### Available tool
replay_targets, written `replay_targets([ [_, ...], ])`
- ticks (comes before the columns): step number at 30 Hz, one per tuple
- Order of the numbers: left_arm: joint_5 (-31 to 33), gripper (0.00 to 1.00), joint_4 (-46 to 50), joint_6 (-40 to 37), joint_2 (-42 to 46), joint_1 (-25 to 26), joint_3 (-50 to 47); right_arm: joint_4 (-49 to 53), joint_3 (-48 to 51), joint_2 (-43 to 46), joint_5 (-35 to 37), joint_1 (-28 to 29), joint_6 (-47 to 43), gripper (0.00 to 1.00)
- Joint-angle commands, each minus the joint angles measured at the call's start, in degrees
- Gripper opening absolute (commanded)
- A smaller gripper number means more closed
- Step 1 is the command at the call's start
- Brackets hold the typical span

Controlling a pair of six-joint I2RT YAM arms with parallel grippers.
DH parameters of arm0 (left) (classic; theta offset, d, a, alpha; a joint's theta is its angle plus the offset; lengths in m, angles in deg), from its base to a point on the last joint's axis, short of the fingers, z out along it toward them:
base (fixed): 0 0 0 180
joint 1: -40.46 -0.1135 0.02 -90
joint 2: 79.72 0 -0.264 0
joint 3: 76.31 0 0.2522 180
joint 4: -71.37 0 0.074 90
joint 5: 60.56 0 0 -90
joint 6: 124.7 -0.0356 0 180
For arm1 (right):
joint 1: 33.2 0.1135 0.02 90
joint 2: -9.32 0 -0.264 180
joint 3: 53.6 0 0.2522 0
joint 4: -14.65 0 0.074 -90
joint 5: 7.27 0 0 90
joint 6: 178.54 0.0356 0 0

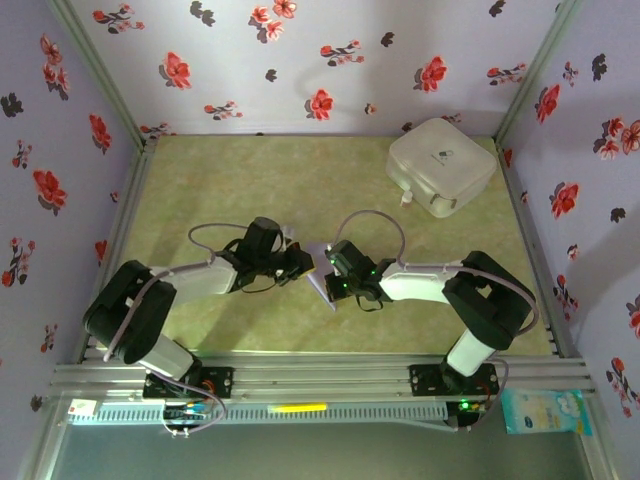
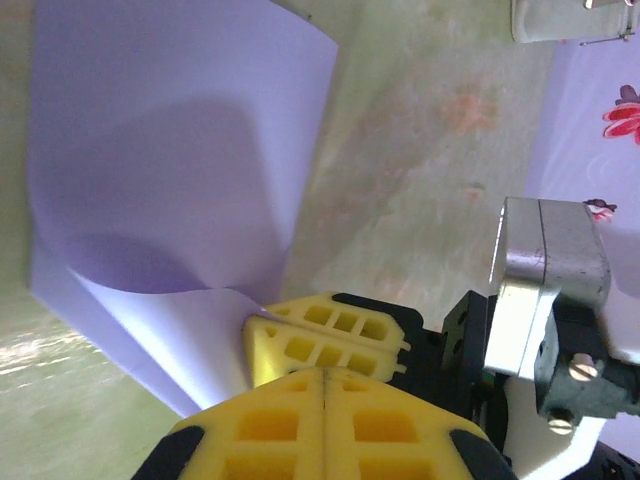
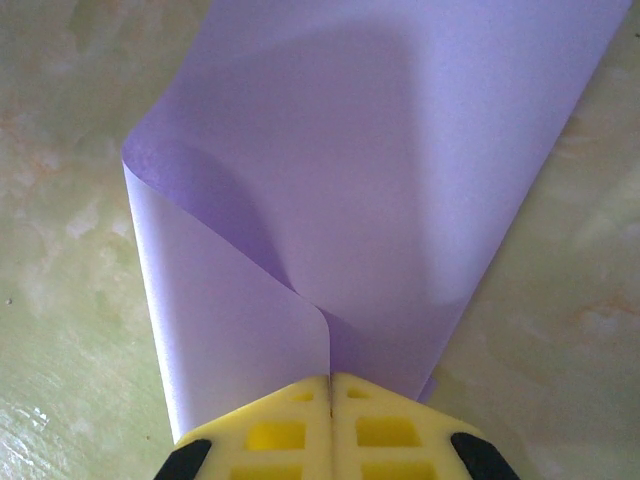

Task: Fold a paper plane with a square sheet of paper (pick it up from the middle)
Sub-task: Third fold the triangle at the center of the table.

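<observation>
Square sheet of paper [image 3: 400,170] curls in right tool [image 3: 330,392].

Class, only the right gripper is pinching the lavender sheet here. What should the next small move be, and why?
Probably ease both wrists down and press the rolled-over side flat against the table. Only the right gripper is shut on the square sheet of paper, the left gripper is shut and empty above it, and the turned-over flap only bulges in a soft curl, with no sharp crease.
</observation>
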State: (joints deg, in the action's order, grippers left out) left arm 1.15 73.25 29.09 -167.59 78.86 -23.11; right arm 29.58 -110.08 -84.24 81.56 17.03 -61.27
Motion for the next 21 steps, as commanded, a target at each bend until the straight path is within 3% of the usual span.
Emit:
replay_targets([
  [1, 0.29, 0.0, -3.08, 1.56, -2.23, 1.07, -0.01, 0.69, 0.6, 0.13, 1.87, -0.3, 0.36, 0.0],
  [21, 0.98, 0.0, -2.09, -0.59, -7.55, 2.22, 0.98, -0.03, 0.61, -0.84, 1.44, -0.28, 1.12, 0.0],
])
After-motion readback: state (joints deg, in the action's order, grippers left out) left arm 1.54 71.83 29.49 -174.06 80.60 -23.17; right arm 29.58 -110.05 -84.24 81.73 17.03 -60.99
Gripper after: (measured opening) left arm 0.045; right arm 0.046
